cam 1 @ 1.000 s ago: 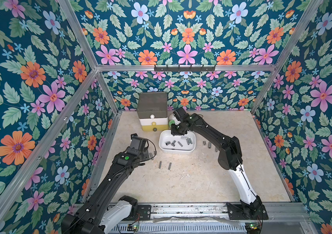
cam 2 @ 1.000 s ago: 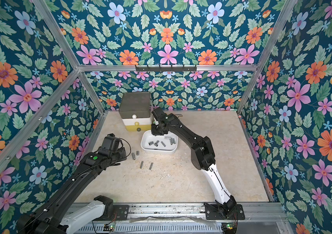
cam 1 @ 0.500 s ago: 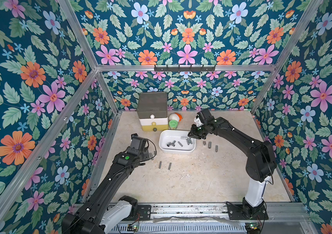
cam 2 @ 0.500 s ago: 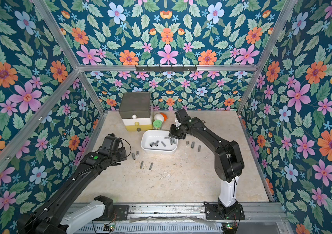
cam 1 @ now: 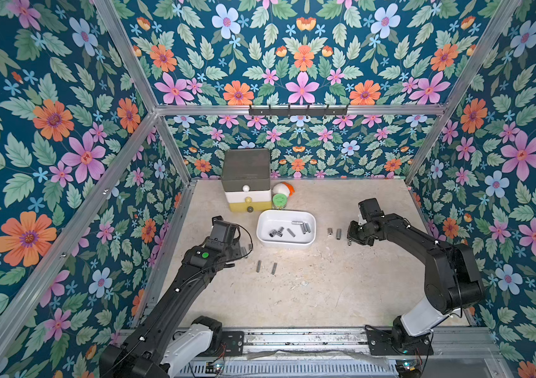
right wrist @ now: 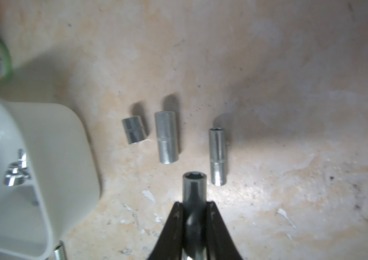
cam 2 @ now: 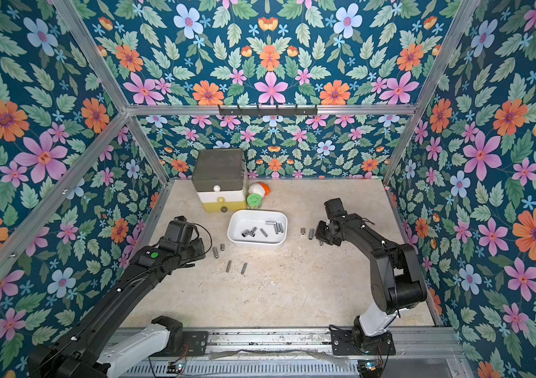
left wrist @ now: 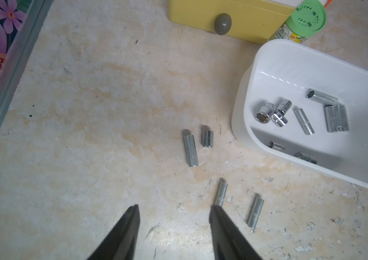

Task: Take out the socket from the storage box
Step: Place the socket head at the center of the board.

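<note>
socket (right wrist: pixel 194 186) gripped end-on in my right jaws, clear of the storage box (cam 1: pixel 284 243) at mid-frame in a top view, low over the worktop (cam 1: pixel 309 294) to its right beside loose sockets (cam 1: pixel 338 233). other sockets (cam 1: pixel 304 227) lie in the box. placing step, i judge: next calls for lowering, then easing open without rolling it. left jaws half apart, empty.

The storage box (cam 1: pixel 284 242) sits on the surface (cam 1: pixel 325 294) just before the drawer tower (cam 1: pixel 246 178). Sockets (cam 1: pixel 302 227) lie in it, and loose sockets (cam 1: pixel 266 267) lie left and right of it.
</note>
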### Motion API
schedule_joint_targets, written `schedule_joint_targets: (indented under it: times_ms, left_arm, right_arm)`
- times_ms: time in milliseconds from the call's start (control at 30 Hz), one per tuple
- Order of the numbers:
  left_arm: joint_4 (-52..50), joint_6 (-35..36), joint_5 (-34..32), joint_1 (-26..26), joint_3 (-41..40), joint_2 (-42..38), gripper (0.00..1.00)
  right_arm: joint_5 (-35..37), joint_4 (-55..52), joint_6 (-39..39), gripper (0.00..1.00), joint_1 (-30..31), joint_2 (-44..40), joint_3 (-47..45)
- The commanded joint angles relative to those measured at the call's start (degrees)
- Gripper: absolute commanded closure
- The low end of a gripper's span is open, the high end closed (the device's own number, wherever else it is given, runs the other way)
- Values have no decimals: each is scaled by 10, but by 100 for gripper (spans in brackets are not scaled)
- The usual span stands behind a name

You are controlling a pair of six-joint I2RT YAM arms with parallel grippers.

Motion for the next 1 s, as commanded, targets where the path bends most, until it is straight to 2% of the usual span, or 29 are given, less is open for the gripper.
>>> schedule_joint_targets:
  times_ms: [0,233,567,833,967]
  left_arm:
    - [4,6,-3,0,0,-1,43]
    - [4,5,-4,0,0,-2,43]
    - [4,6,-5,0,0,-3,43]
    - [4,5,-4,0,0,-2,43]
    - [4,5,-5,0,0,-3,43]
  right_arm:
    - [70,22,-15,93,-2,2,-11]
    - [126,23,-15,93,-3,28,-23]
    - [129,37,-21,91,-2,68,-20]
    - [126,36,-21,77,-3,77,-22]
    - [125,33,-23,73,-2,77,-23]
